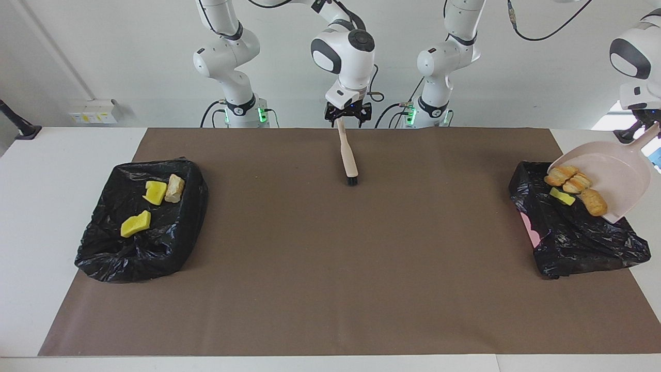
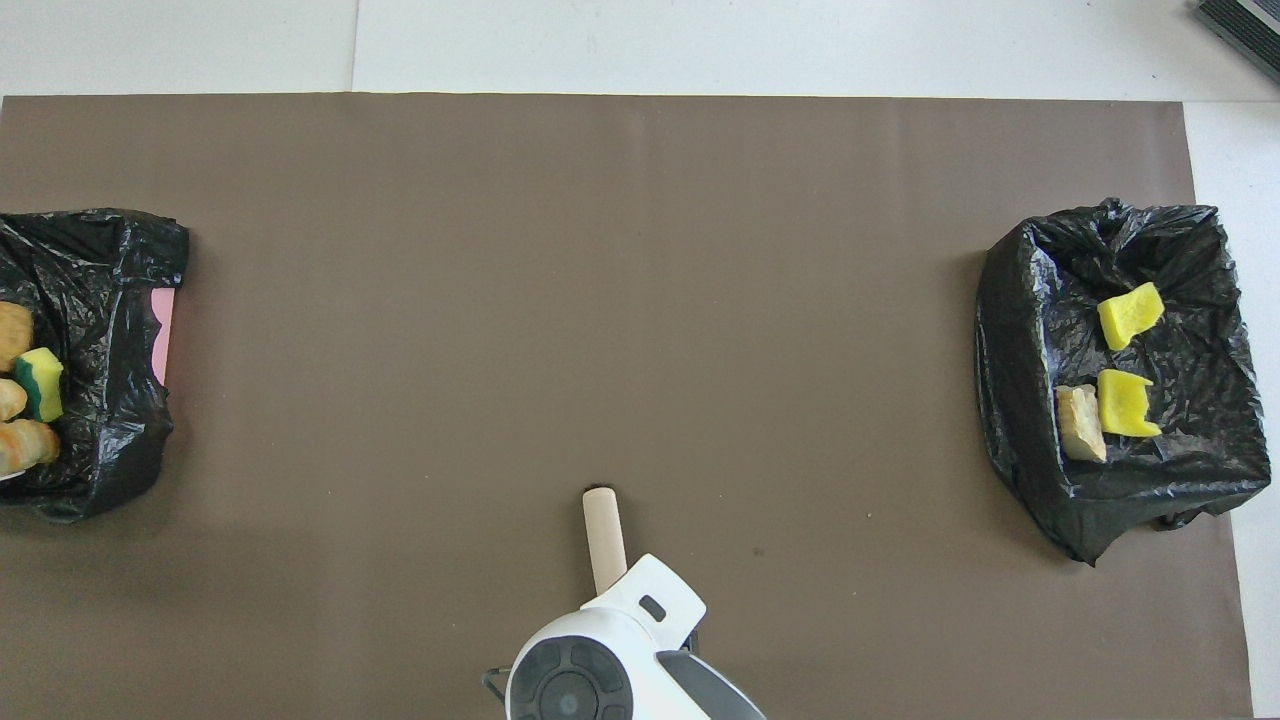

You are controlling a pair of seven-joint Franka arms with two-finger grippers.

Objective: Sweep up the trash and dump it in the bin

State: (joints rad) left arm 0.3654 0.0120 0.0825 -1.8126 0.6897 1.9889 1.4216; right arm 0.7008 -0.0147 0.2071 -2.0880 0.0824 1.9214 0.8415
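Note:
My left gripper (image 1: 636,130) is shut on the handle of the beige dustpan (image 1: 614,173) and holds it steeply tilted over the black-bagged bin (image 1: 578,243) at the left arm's end of the table. Three orange-tan lumps (image 1: 570,181) and a yellow sponge piece (image 1: 562,197) lie at the pan's lower lip, over the bin's opening. They also show in the overhead view (image 2: 25,400). My right gripper (image 1: 347,114) is open at the handle of the beige brush (image 1: 348,155), which is tilted with its black bristles at the mat.
A second black-bagged bin (image 1: 103,248) at the right arm's end holds two yellow sponge pieces (image 1: 136,223) and a tan lump (image 1: 174,187). A brown mat (image 1: 330,268) covers the table. A pink wall (image 1: 529,230) shows under the bag of the left arm's bin.

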